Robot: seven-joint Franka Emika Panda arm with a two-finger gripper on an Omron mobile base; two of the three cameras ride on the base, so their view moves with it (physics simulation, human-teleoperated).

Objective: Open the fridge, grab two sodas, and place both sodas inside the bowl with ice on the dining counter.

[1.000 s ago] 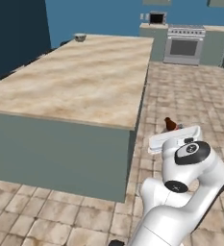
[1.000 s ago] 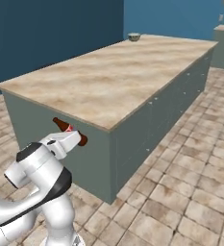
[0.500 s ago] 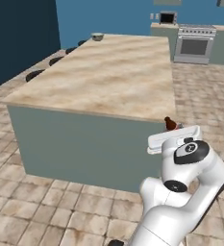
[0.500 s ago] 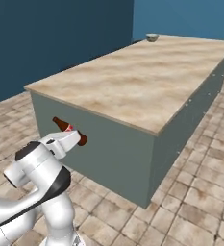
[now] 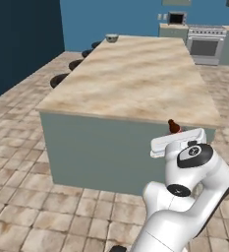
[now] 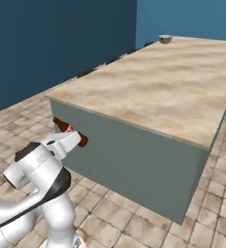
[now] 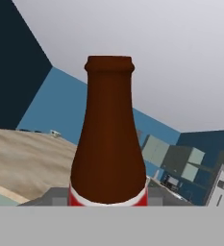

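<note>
In the left base view, a small bowl (image 5: 111,38) is seen at 12 o'clock on the far left corner of the beige marbled worktop (image 5: 135,78), with dark stools (image 5: 69,71) lined along the worktop's left side at 10 o'clock and a steel oven (image 5: 206,45) against the blue wall at 1 o'clock. A brown soda bottle (image 5: 173,126) is held by the end effector (image 5: 177,134) at 4 o'clock, just beside the worktop's near right corner, its neck poking up above the white hand. In the right base view, the same bottle (image 6: 61,125) lies tilted at 8 o'clock, in front of the teal base. In the hand view, the bottle (image 7: 108,144) fills the centre, red label low, clamped between partly closed fingers.
</note>
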